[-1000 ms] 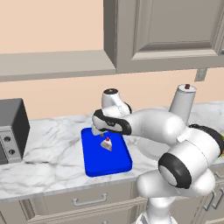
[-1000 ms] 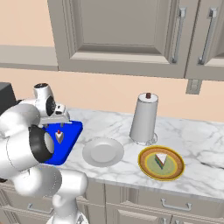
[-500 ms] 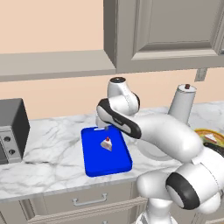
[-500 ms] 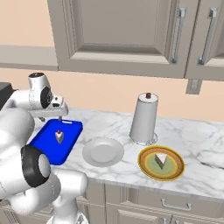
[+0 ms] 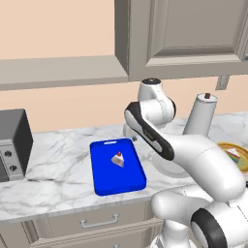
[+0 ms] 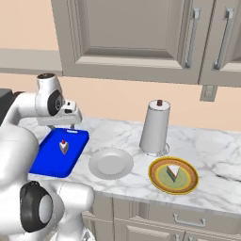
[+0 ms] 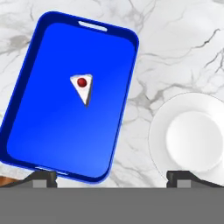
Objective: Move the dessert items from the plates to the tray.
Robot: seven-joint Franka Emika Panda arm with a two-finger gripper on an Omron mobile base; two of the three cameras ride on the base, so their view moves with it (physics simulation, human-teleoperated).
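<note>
The white-pink cake wedge with a red cherry (image 7: 82, 87) lies near the middle of the blue tray (image 7: 52, 131). My gripper (image 7: 113, 177) hangs open above the tray's right edge and holds nothing; its fingertips (image 7: 43, 177) stand wide apart. From the right base view the gripper (image 6: 70, 128) seems to hover over the tray's (image 6: 47, 162) far end, beyond the cherry wedge (image 6: 63, 147). The pale plate (image 6: 111, 163) beside the tray is bare. On the yellow-orange plate (image 6: 157, 181) sits the layered wedge (image 6: 174, 171). The left base view shows the tray (image 5: 109, 179) with the cherry wedge (image 5: 118, 159).
A paper towel roll (image 6: 155, 127) stands behind the two plates. At the counter's left end sits a dark toaster oven (image 5: 12, 145). Wall cabinets hang overhead. The counter's front edge runs just below the tray and plates.
The gripper has risen from low over the tray, leaving the cherry wedge lying there. The arm has swung up and back.
</note>
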